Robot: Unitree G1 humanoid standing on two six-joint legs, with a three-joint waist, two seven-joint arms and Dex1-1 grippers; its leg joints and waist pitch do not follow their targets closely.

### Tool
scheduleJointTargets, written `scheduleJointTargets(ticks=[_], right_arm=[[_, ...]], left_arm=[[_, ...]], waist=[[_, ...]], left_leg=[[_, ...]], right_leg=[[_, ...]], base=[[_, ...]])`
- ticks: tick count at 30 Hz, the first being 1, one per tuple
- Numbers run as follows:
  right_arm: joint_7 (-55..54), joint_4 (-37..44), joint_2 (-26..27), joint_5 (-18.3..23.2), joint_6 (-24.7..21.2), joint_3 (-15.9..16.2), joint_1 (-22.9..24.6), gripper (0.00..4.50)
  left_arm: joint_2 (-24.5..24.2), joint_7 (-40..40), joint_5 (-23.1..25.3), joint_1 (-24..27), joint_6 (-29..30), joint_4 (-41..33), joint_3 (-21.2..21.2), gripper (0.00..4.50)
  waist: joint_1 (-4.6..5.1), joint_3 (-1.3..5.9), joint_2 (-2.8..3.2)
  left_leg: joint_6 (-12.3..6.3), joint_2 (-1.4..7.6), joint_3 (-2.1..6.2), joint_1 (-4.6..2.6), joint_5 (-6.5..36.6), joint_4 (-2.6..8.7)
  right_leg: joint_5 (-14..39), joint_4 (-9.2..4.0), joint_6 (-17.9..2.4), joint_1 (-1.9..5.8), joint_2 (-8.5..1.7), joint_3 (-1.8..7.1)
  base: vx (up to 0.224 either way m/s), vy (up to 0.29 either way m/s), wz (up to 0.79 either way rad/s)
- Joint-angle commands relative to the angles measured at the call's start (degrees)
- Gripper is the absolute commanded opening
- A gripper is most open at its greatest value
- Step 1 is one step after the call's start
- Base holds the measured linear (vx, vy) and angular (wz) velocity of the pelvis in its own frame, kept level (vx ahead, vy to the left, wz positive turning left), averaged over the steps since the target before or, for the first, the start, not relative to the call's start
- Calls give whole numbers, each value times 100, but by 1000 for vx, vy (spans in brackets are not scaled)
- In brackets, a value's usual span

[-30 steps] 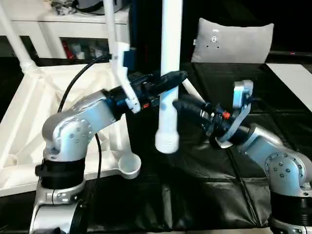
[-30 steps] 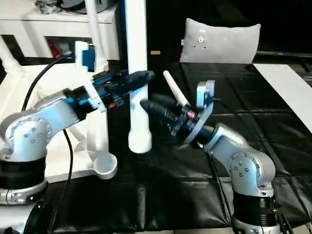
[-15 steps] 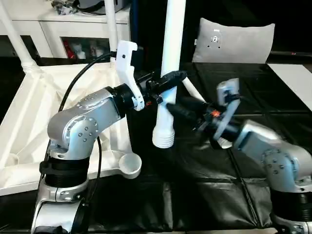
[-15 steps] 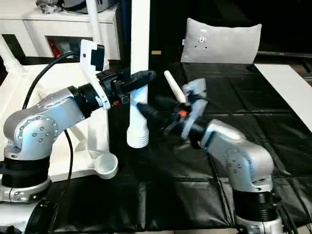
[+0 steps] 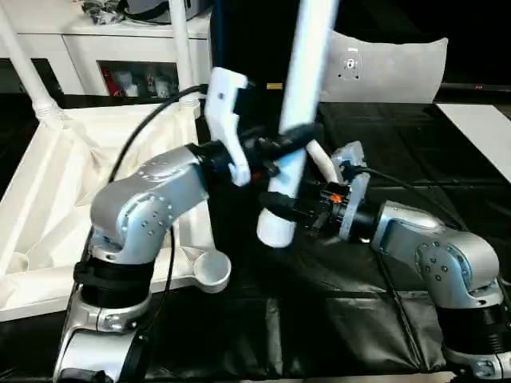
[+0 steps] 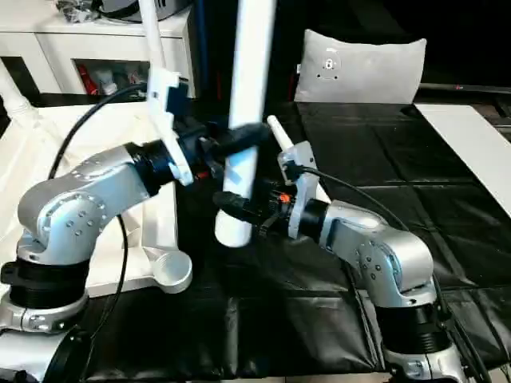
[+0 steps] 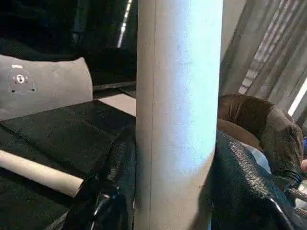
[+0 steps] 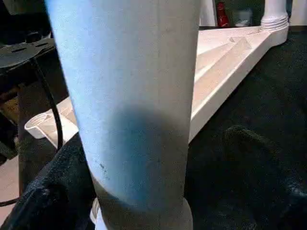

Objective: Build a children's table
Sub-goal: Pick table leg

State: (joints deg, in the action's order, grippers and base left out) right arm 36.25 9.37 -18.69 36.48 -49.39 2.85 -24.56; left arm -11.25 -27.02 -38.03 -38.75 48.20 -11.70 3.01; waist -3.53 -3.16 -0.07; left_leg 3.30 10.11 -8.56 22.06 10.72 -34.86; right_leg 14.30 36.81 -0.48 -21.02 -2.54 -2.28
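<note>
The white tabletop [image 5: 48, 199] lies upside down on the left, ribs up, with an empty round corner socket [image 5: 211, 271] nearest me. Two legs [image 5: 28, 68] [image 5: 182, 48] stand in its far sockets. A third white leg [image 5: 307, 72] hangs tilted over the black mat, top leaning right, wide end [image 5: 275, 231] down. My left gripper [image 5: 291, 144] is shut on its middle; in the left wrist view both fingers [image 7: 108, 191] press its sides. My right gripper [image 5: 279, 209] is shut on its lower part, fingers [image 8: 48, 201] on either side. A fourth leg [image 5: 319, 159] lies on the mat behind.
A grey cushion-like panel [image 5: 391, 60] leans at the back right. The white cabinet [image 5: 104, 40] stands behind the tabletop. A white board [image 5: 479, 120] lies at the right edge. Black mat [image 5: 319, 319] covers the work table in front.
The right gripper has moved left and closed on the held leg's lower part. The leg has gone from nearly upright to leaning right at the top, and its bottom end has shifted a little right.
</note>
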Motion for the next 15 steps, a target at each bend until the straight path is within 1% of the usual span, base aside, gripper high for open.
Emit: scheduleJointTargets(ticks=[1,3,5,8,9,10,11,12,13,15], right_arm=[[35,-70,-37,2,-61,53,-84,413],[51,-92,-36,28,-100,58,-92,375],[70,-96,-43,23,-101,71,-86,372],[104,-112,-40,32,-115,79,-78,335],[116,-116,-34,36,-126,78,-71,329],[125,-119,-31,40,-133,78,-67,328],[138,-123,-28,45,-143,79,-62,323],[146,-127,-16,50,-159,80,-52,310],[146,-123,-15,46,-161,87,-44,288],[153,-122,-15,48,-178,94,-38,284]], left_arm=[[-29,-102,5,-117,-98,-173,85,181],[-43,-127,43,-124,-118,-165,118,181],[-47,-141,57,-127,-123,-163,128,181],[-54,-199,70,-149,-138,-160,153,181],[-50,-218,72,-153,-142,-166,162,181],[-46,-224,72,-155,-144,-169,166,181],[-42,-229,73,-157,-148,-173,173,181],[-41,-257,66,-163,-151,-177,193,181],[-41,-266,65,-167,-154,-176,200,181],[-35,-277,78,-177,-175,-162,207,181]], waist=[[-14,363,-44],[-16,364,-42],[-19,367,-44],[-21,370,-47],[-21,370,-49],[-20,370,-34],[-17,368,-38],[-18,367,-39],[-19,371,-40],[-19,368,-34]], left_leg=[[11,242,17,-83,209,361],[27,245,18,-83,214,361],[21,244,17,-80,192,358],[11,242,18,-79,171,360],[7,240,16,-78,151,356],[7,243,19,-81,173,357],[12,248,19,-84,201,360],[12,247,19,-85,205,360],[13,245,18,-82,182,357],[14,242,18,-81,188,359]], right_leg=[[-323,-420,-1160,285,-469,275],[-305,-420,-1157,288,-471,278],[-352,-417,-1146,293,-473,279],[-378,-411,-1148,293,-473,276],[-412,-407,-1152,293,-471,278],[-390,-411,-1160,288,-473,274],[-368,-412,-1166,288,-473,275],[-359,-413,-1168,288,-472,275],[-388,-409,-1175,292,-474,277],[-381,-410,-1174,291,-471,276]], base=[[0,0,0],[0,0,0],[0,0,0],[0,0,0],[0,0,0],[0,0,0],[0,0,0],[0,0,0],[0,0,0],[0,0,0]])
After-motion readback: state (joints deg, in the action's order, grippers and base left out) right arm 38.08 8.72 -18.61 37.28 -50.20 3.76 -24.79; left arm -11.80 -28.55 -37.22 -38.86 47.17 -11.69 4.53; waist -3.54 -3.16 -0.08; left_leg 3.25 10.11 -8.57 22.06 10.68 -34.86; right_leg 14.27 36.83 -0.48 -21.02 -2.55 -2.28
